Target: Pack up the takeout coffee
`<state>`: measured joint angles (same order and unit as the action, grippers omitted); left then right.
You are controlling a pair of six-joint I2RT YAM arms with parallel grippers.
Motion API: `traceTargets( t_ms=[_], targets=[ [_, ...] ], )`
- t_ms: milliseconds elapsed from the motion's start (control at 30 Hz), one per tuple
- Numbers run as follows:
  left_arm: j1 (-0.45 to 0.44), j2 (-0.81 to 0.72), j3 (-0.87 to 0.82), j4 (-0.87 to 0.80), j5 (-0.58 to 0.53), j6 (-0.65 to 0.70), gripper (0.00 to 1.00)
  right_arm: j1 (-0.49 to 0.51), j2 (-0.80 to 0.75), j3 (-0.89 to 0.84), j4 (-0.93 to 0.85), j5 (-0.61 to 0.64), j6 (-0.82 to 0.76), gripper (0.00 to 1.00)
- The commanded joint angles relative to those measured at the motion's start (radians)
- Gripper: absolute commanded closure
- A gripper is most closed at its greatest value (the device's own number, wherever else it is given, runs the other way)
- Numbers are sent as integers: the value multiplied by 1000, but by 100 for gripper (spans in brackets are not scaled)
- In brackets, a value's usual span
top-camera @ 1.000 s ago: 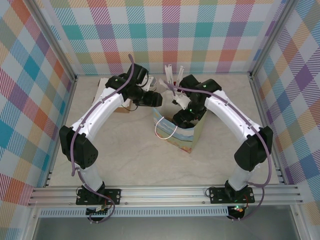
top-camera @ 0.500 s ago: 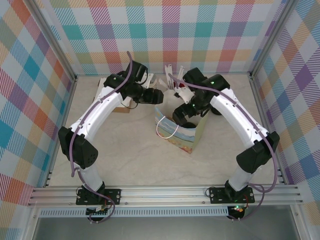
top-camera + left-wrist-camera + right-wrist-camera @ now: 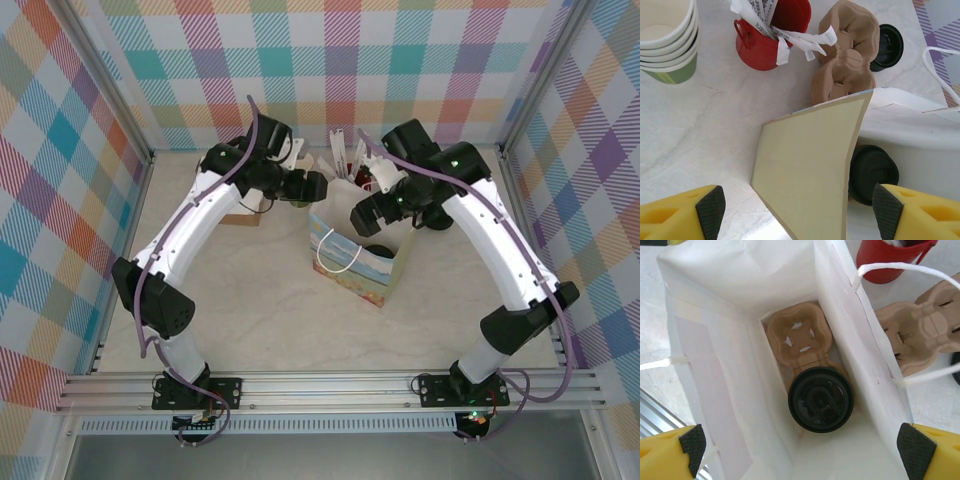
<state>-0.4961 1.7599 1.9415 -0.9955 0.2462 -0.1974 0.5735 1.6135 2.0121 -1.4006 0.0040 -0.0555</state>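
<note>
Lifts right tool [image 3: 802,442], spread and empty, out of the paper bag [image 3: 740,280]; leaves takeout coffee [image 3: 820,399] beneath it. Left tool [image 3: 799,206] spread too. Looks packed.

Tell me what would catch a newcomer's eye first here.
The black-lidded takeout coffee sits in a cardboard cup carrier at the bottom of the open paper bag, mid-table. Beyond the bag stand a red cup of white sticks, a stack of lidless green cups and a spare carrier.
</note>
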Motion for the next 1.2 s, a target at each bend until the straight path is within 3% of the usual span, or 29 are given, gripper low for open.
traceTargets(
  t_ms=[0,300,667,933,1167],
  targets=[
    [14,-102,-9,-13,-41,-24,19,-14,-53,35,-14,30,41,0],
    [14,-320,-203,43,-132,-84,13,-47,-98,-6,-5,117,7,0],
    [13,-675,-614,98,-274,-182,6,-51,82,54,24,180,-165,6],
    [14,-755,-664,28,-325,-183,4,-50,208,102,21,161,-201,17],
    [14,-755,-652,29,-347,-171,3,-50,204,66,-5,102,-177,41]
  ],
)
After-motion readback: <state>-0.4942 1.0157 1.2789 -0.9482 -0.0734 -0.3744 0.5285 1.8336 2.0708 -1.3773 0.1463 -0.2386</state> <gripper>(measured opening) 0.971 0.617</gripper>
